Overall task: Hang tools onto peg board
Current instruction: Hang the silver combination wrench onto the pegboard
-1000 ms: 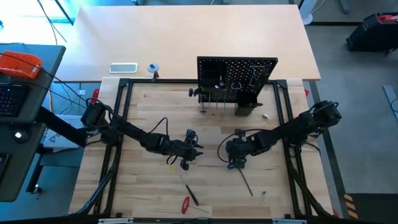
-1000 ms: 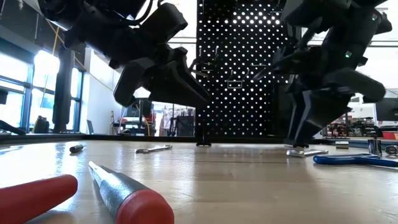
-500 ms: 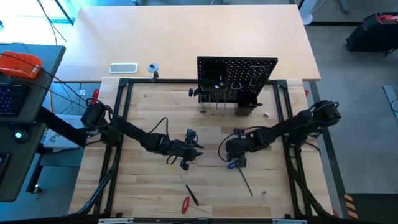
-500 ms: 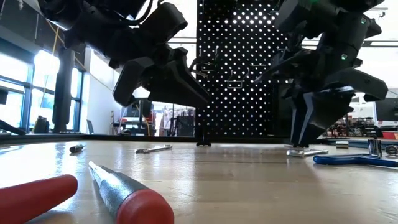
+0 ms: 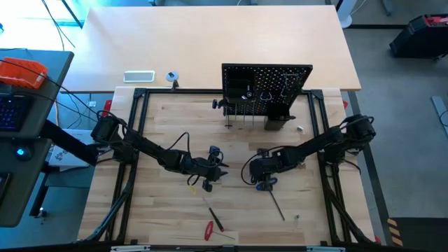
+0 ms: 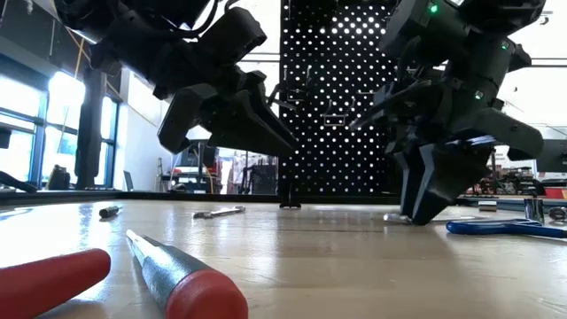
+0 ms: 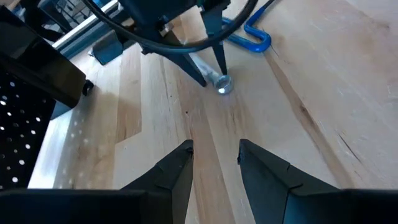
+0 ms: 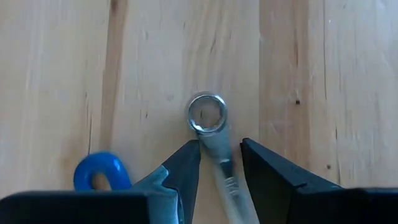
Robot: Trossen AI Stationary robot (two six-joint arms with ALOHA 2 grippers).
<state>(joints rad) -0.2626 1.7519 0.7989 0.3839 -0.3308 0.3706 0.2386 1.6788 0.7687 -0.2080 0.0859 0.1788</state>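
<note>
Pickup step: my right gripper straddles the silver wrench lying flat on the table near the peg board, fingers narrowly parted, ungripped; next I close and lift.

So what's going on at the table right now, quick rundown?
Right gripper down at the table, fingers astride the silver wrench, not clamped. Left gripper hovers open nearby, empty. Blue-handled tool lies right beside the wrench.
</note>
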